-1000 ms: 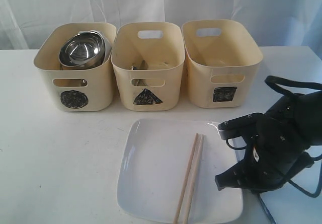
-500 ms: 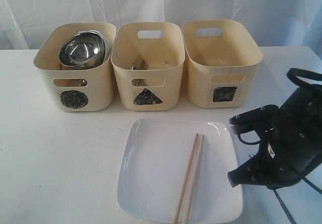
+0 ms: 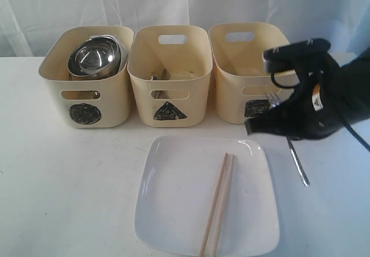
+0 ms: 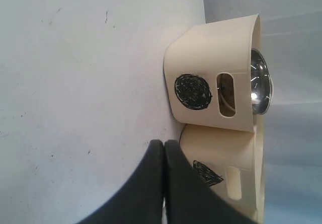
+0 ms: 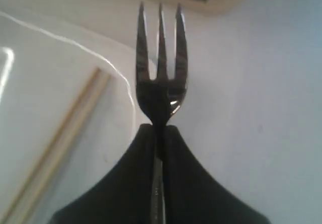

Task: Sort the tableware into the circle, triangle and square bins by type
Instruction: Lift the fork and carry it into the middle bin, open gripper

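Note:
My right gripper (image 3: pixel 269 125) is shut on a steel fork (image 3: pixel 297 161) and holds it in the air in front of the square bin (image 3: pixel 254 66). In the right wrist view the fork (image 5: pixel 161 83) sticks out past the right gripper (image 5: pixel 160 128), tines first. The white square plate (image 3: pixel 173 199) lies at the front with wooden chopsticks (image 3: pixel 218 202) across it. A steel bowl (image 3: pixel 93 56) tops other steel ware in the circle bin (image 3: pixel 87 104). The triangle bin (image 3: pixel 170 95) holds dim cutlery. My left gripper (image 4: pixel 164 142) is shut on nothing, away from the bins, out of the exterior view.
The three bins stand in a row at the back of the white table (image 3: pixel 63 182), against a white curtain. The right arm's black cable hangs at the right edge. The plate (image 5: pixel 50 83) and chopsticks (image 5: pixel 60 138) lie beside the held fork.
My right gripper has risen from the table at the front right and swung back toward the square bin, lifting the fork with it. Plate, chopsticks and bins have not moved.

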Controlling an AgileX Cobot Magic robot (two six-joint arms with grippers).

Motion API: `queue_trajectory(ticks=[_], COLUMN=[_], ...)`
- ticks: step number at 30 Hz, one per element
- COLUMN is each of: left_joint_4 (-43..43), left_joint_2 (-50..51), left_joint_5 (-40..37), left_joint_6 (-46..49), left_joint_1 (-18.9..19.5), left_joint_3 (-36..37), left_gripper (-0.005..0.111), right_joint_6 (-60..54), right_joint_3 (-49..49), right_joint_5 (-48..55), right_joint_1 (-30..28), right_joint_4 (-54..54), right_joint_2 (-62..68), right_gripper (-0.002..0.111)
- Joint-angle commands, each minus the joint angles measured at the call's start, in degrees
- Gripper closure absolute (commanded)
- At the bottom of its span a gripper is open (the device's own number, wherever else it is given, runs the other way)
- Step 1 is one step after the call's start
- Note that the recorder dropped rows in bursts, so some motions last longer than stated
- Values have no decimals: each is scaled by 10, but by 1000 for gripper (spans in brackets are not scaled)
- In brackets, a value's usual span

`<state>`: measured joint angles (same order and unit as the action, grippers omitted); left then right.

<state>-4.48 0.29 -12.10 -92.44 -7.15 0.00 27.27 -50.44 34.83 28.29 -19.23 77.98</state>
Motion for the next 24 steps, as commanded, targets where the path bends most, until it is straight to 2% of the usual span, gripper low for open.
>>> queue_trajectory(ticks=[1, 7, 17, 24], left_joint_4=[-7, -7, -6, -6], left_joint_2=[-3, -3, -3, -3], left_joint_5=[-1, -1, 0, 0], left_joint_6=[2, 2, 2, 2], left_joint_1=[1, 1, 1, 1], left_joint_3=[0, 0, 0, 0], left_gripper=[107, 107, 107, 107], right_joint_6=[-53, -79, -76, -76], right_joint_3=[-59, -155, -296, -381], right_joint_5=[-82, -175, -399, -440], right_joint_1=[-4, -4, -4, -4], right_joint_4=[49, 76, 95, 95], right_joint_2=[13, 105, 284, 390], right_gripper=[108, 108, 108, 108])
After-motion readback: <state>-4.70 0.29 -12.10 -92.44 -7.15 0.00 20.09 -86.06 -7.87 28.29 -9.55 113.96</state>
